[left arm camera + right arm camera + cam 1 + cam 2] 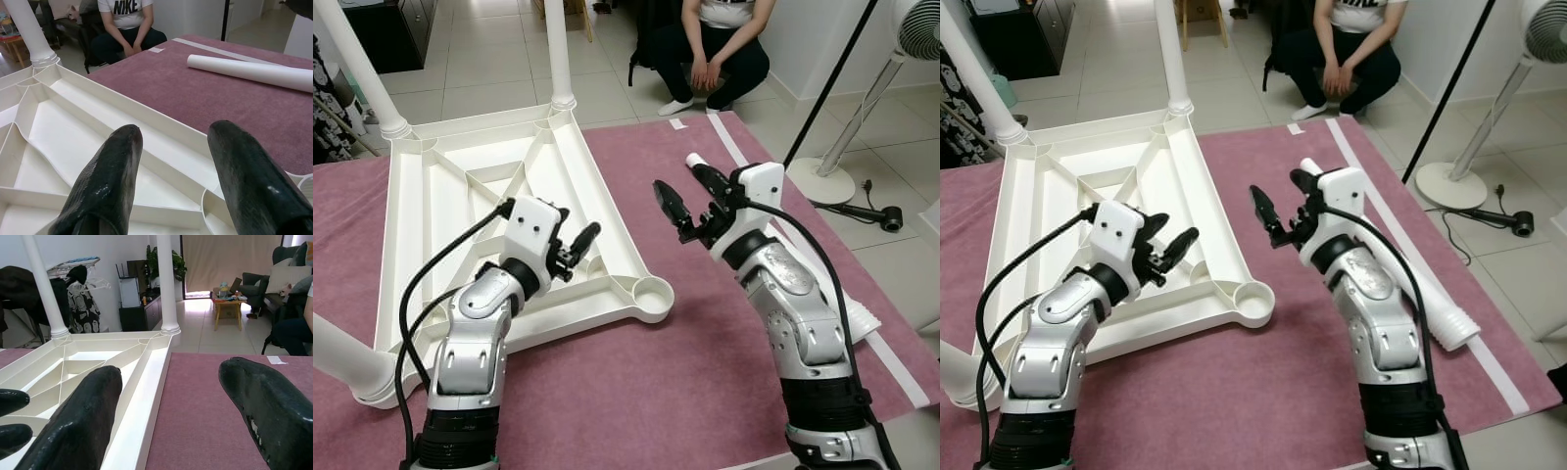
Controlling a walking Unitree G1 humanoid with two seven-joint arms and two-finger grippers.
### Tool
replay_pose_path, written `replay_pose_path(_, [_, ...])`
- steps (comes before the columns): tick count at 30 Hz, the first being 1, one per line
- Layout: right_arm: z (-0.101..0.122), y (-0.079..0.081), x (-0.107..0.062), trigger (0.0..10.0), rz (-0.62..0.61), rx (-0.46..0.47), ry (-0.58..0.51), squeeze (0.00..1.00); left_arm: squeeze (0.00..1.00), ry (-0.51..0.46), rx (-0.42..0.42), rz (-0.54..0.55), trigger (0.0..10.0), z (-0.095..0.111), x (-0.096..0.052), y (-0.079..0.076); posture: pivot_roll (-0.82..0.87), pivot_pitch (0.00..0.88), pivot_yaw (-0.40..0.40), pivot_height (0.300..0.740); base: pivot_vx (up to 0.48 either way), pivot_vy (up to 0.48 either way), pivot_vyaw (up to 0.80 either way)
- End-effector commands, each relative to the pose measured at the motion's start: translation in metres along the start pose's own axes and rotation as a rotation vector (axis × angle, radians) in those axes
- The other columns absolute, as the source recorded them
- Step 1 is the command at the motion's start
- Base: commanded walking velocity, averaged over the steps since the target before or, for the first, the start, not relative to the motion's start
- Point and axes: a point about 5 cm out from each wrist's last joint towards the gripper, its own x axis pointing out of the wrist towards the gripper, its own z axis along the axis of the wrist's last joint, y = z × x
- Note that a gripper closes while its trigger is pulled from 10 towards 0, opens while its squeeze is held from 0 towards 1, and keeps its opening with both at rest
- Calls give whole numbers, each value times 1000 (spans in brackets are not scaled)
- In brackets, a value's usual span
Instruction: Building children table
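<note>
Hovering both parted grippers, only the left one over the upturned table top on the maroon mat.
My left gripper hangs to the left of its 1 empty corner socket; my right gripper hangs apart. My left wrist view shows the loose leg, partly hidden behind my right arm from the head; a person crouches beyond.

- Table top, upside down: plain white plastic, ribbed underside also white.
- Fitted table legs: white.
- Loose leg: white.
- Mat beneath: dusty purple-pink, unpatterned, crossed by a white tape strip.
- Floor: pale beige tiles, darker grout lines.
- Left pincer: black fingers, white housing, silver arm, black cable.
- Right pincer: black fingers, white housing, silver arm.
- Person: white shirt with black lettering, black trousers, white socks.
- Fan stand: white.
- Curtain: beige.
</note>
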Motion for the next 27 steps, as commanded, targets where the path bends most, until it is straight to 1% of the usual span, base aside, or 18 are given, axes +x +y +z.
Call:
replay_pose_path(1, [1, 1, 2, 10000, 1, -3, -11, 0, 0, 9, -7, 179, 10000, -2, 1, 8, 9, 0, 38, 740, 0, 480, 0])
replay_pose_path(10, [0, -1, 0, 10000, -16, -10, -8, 0, 0, 9, 5, 160, 10000, -3, 3, 6, 5, 0, 45, 740, 0, 480, 0])
replay_pose_path(11, [-1, -1, 0, 10000, -19, -12, -8, 0, 0, 1, 31, 148, 10000, -2, 4, 4, 4, 0, 47, 740, 0, 0, 0])
replay_pose_path(15, [-1, -2, -1, 10000, -26, -17, -7, 0, 0, -12, 57, 129, 10000, -1, 3, 1, 4, 0, 49, 740, 0, -357, 0])
replay_pose_path(27, [-2, -3, 0, 10000, -32, -21, -10, 0, 0, -11, 62, 121, 10000, -1, 3, 0, 8, 0, 51, 740, 0, -480, 0])
